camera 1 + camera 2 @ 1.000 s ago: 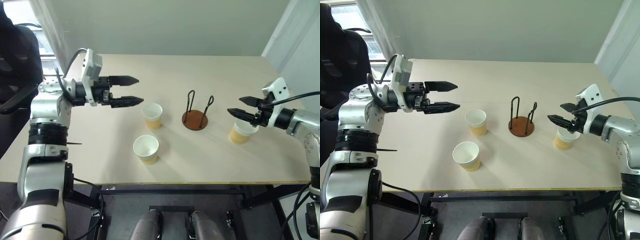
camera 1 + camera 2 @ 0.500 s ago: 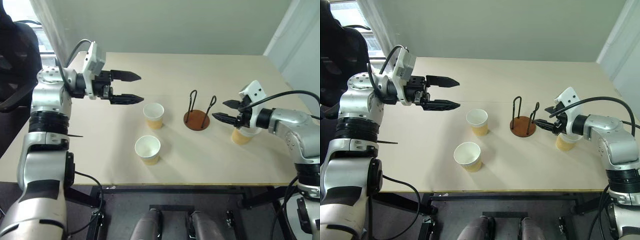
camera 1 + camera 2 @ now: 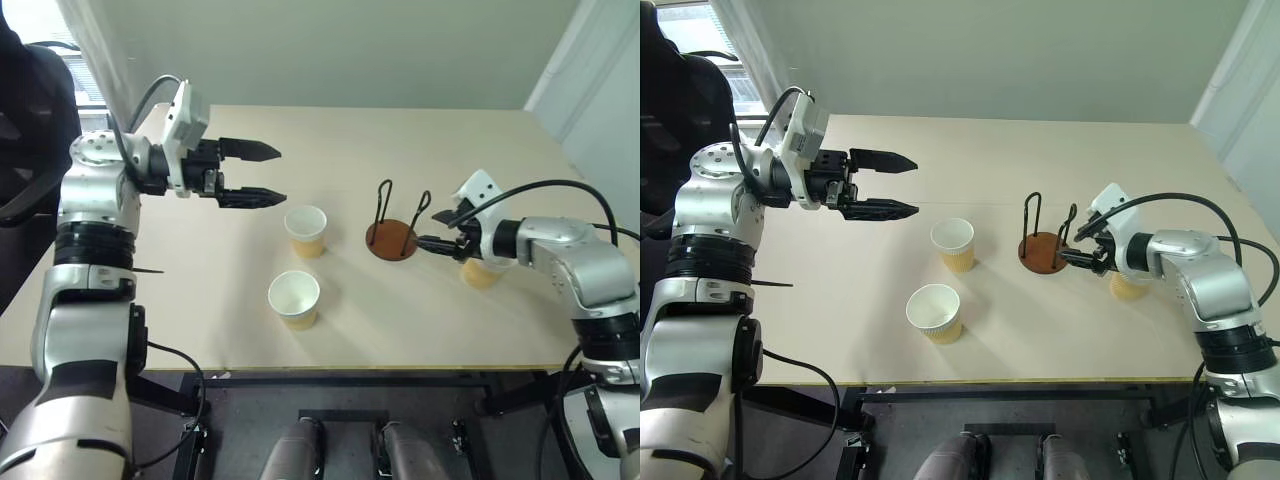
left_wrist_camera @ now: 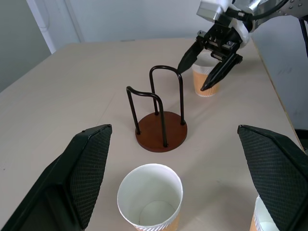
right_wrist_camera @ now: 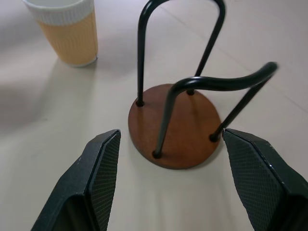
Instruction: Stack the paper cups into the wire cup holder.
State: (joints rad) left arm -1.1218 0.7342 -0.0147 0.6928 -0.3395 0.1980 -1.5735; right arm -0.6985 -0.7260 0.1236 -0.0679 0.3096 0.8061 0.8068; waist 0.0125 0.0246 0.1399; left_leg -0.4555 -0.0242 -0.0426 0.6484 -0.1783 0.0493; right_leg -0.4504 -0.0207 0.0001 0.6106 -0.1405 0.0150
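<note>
The left gripper [image 3: 262, 174] hangs unmoved above the table [image 3: 330, 140], jaws apart and empty, beside two paper cups [image 3: 305, 231]. The right gripper [image 3: 432, 232], jaws apart, has swung from the third cup [image 3: 481, 271] to the empty wire cup holder [image 3: 392, 235], perhaps to steady it.

Both tools [image 3: 252, 174] [image 3: 434, 229] apparently open, empty, fingers pointing inward.

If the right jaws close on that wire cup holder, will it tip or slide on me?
The wire cup holder probably slides before it tips: its flat brown disc base sits wide and low on the smooth table, and the thin wire loops add little weight up top. It looks rigid and light, so a nudge from the open right gripper may skate it toward the nearest paper cup.
</note>
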